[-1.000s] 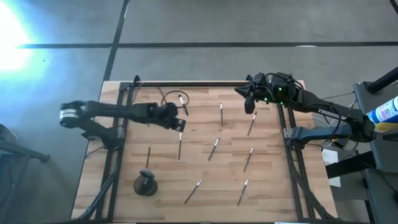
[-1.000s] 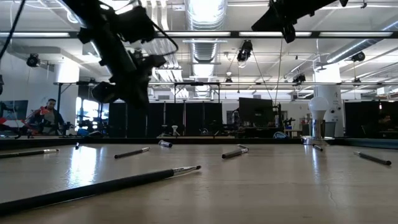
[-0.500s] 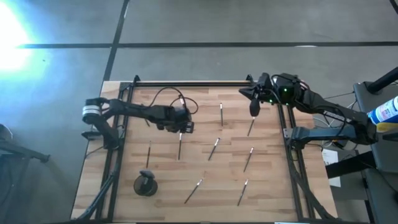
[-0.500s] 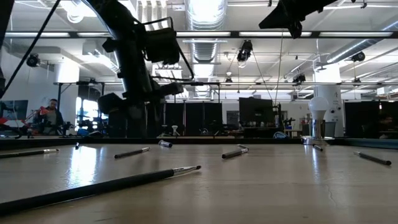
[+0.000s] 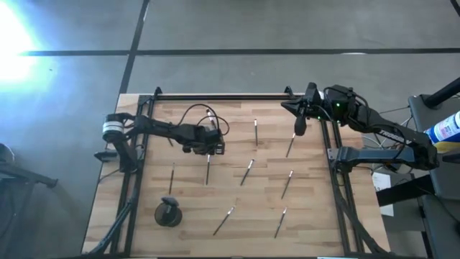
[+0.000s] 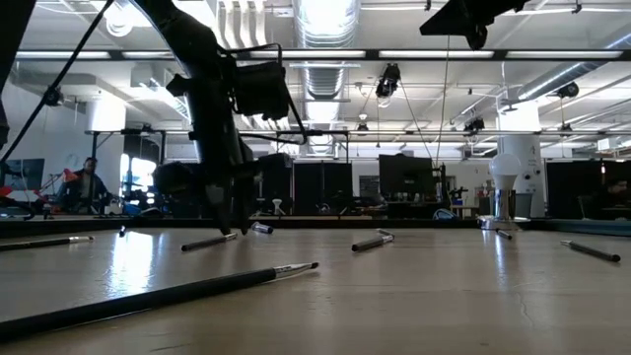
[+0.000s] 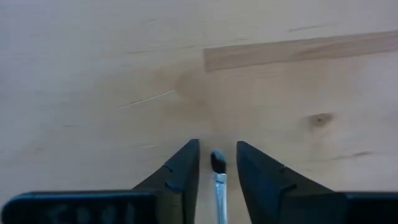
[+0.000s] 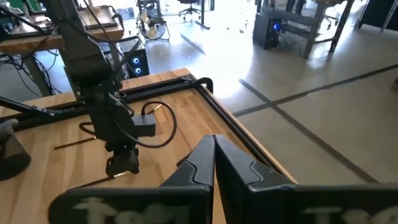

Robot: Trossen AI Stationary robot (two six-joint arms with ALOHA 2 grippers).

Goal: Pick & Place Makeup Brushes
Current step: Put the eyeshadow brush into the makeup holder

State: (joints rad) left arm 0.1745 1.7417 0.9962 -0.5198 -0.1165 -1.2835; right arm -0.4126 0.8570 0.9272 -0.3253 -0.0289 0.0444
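Several thin makeup brushes lie flat and scattered on the wooden table [image 5: 237, 108]. My left gripper [image 5: 213, 150] is low over the far end of one brush [image 5: 208, 171], left of the table's middle. In the left wrist view it is open [image 7: 217, 152], one finger on each side of the brush's dark head [image 7: 217, 160], with a narrow gap either side. My right gripper [image 5: 300, 129] is shut [image 8: 213, 142] and hangs high above the far right part of the table [image 6: 476, 37].
Other brushes lie toward the middle and right [image 5: 248, 171] [image 5: 287, 183] [image 5: 290, 144] [image 5: 255, 129], by the near edge [image 5: 224, 219] [image 5: 280, 221], and one to the left [image 5: 172, 176]. A dark round cup [image 5: 168, 213] stands near the near-left corner. A cable loops off the left arm [image 5: 194, 109].
My left gripper has come down until its fingertips are at the table around the brush's far end. My right gripper has drifted toward the table's right edge, staying high. No brush has moved.
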